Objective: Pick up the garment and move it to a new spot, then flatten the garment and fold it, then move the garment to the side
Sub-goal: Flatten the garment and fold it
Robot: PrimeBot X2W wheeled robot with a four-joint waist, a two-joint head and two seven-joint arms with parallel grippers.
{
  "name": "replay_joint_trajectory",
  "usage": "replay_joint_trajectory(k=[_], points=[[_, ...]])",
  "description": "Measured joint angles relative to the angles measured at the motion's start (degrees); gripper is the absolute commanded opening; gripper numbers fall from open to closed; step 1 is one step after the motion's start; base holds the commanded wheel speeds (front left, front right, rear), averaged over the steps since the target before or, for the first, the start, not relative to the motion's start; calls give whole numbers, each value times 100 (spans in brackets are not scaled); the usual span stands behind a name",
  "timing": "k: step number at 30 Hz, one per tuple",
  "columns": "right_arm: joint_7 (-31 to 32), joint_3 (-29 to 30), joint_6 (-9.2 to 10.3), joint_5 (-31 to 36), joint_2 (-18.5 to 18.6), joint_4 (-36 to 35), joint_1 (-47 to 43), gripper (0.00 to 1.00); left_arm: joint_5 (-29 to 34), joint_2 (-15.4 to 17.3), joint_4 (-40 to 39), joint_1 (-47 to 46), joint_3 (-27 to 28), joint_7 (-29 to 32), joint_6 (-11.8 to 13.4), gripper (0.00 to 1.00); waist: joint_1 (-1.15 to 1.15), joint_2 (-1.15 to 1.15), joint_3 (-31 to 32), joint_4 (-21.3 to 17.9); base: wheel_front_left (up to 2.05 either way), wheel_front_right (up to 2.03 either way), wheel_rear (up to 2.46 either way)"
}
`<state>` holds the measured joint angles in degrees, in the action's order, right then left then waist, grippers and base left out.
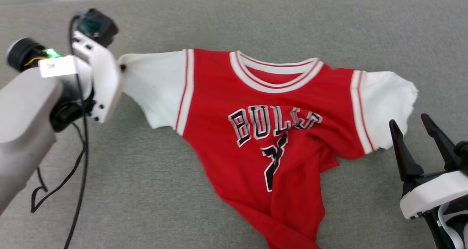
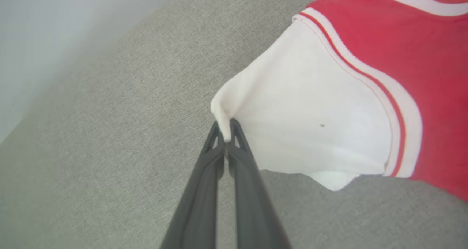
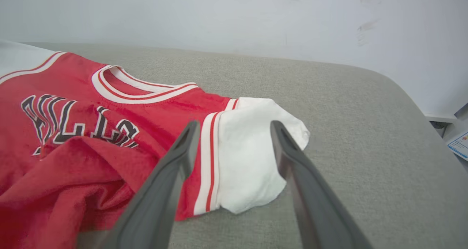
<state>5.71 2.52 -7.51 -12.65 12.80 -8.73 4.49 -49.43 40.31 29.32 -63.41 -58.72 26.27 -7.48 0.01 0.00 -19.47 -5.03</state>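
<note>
garment [image 1: 219, 95] (hem off-frame) in left gripper [image 2: 226, 132]

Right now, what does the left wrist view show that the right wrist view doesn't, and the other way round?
Left wrist view: the left jaws pinched shut on the edge of one white sleeve, which is drawn to a point there.
Right wrist view: the right jaws open and holding nothing, aimed toward the other white sleeve. It also shows the black lettering and some bunched red cloth.
Both: the red shirt lying on the grey cushion, with a pale wall behind.
</note>
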Motion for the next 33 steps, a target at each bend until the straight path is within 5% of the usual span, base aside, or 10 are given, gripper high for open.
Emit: replay_joint_trajectory(k=[8, 19, 20, 21, 28, 33], points=[[38, -46, -1, -43, 0, 31, -35, 100, -308, 428, 396, 629, 90, -125, 149, 0, -1, 0, 143, 198, 0, 0, 0], [51, -104, 0, -93, 76, 113, -26, 100, -778, 263, 1316, 1222, 191, -348, 194, 0, -1, 0, 75, 53, 0, 0, 0], [62, -102, 0, -100, 80, 122, -27, 100, -758, 236, 1382, 1224, 191, -446, 199, 60, -1, 0, 87, 49, 0, 0, 0], [63, -96, 0, -102, 84, 132, -28, 100, -701, 208, 1429, 1223, 189, -569, 214, 100, -1, 0, 106, 47, 0, 0, 0], [114, -45, 0, -121, 118, 153, -73, 100, -582, 146, 1522, 869, 185, -724, 143, 100, -1, 0, 307, 122, 0, 0, 0], [163, -70, -1, -137, 149, 134, -106, 100, -768, 315, 1333, 530, 105, 63, 55, 100, -1, 0, 353, 173, 0, 0, 0]])
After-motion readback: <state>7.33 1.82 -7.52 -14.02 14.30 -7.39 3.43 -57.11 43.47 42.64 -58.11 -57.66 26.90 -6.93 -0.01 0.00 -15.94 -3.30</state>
